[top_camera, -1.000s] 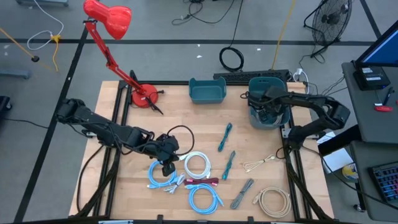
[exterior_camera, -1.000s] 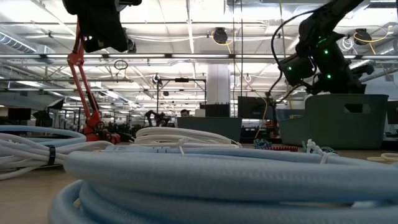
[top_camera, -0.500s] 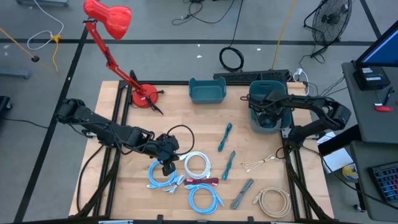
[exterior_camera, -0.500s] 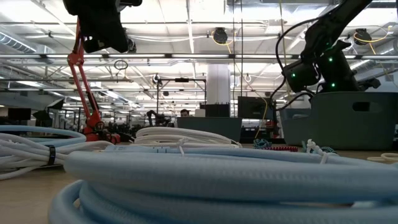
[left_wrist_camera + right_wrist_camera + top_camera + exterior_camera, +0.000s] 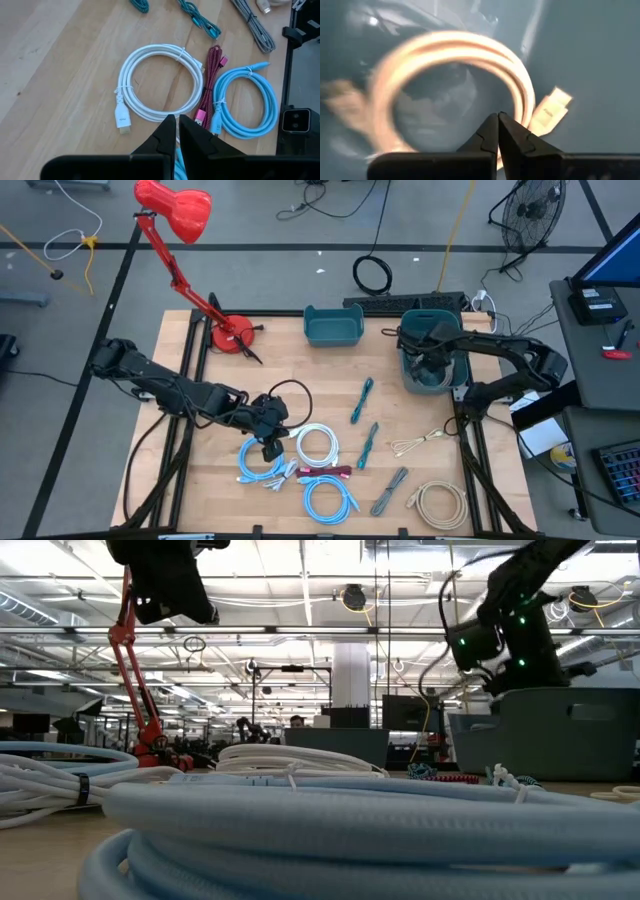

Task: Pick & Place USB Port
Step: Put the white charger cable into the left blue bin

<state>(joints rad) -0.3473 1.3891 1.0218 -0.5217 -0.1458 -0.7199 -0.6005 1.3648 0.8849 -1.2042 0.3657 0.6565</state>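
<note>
Now my right gripper [image 5: 432, 365] is above the teal bin [image 5: 412, 321] at the far right edge of the tabletop [image 5: 300, 370], with its jaws closed and empty. Inside this bin lies a coiled beige USB cable [image 5: 470, 55], just in front of my closed fingers [image 5: 489, 131]. My left gripper [image 5: 177, 120] waits above the near middle of the tabletop, jaws also closed on nothing, over a white cable coil [image 5: 157, 82]; a maroon cable [image 5: 211, 82] and a blue cable coil [image 5: 247, 102] lie just beside it.
</note>
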